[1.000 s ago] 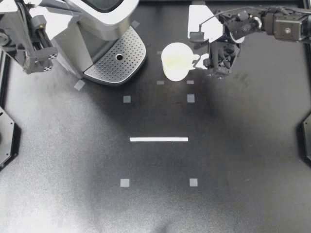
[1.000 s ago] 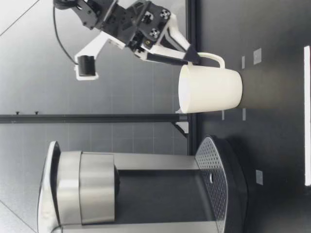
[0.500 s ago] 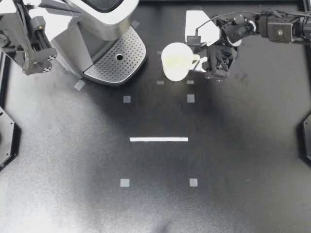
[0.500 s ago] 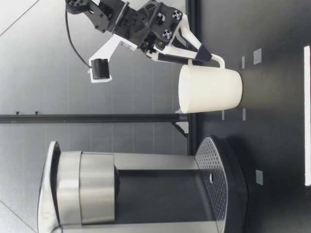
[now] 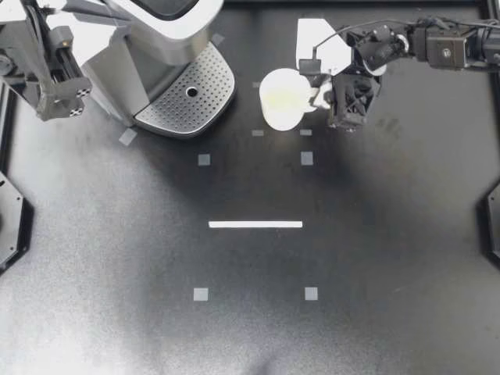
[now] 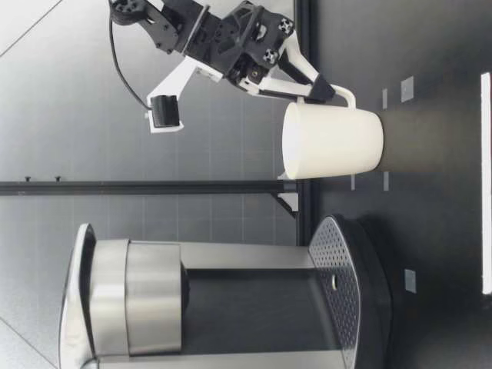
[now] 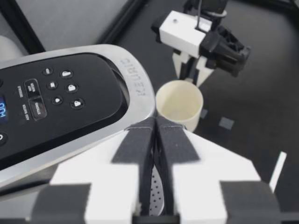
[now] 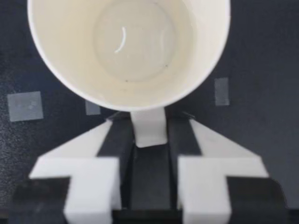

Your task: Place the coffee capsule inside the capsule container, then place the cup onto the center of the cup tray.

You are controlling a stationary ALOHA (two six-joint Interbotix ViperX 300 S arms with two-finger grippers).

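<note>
Cup stands upright on the table, mouth up and empty inside, just beside the tray of the machine but not on it. Its handle points away from the tray, toward the right gripper.

That gripper is closed on the handle. The right wrist view shows the handle between the two dark pads, which meet it from both sides, with the cup straight ahead of them. From table height the cup's base rests flat on the table, and the right gripper comes down at a slant onto the upper part of the handle.

The left gripper is held off to the far side of the machine, well apart from the cup. In its own view its fingers are pressed together with nothing between them, above the machine's lid.

Print is visible on the machine: raised lettering along the silver rim of the lid, a cluster of buttons with small icons and tiny captions, and a blue-lit display at the edge.

A white tape strip and several small grey tape squares are stuck to the table.
</note>
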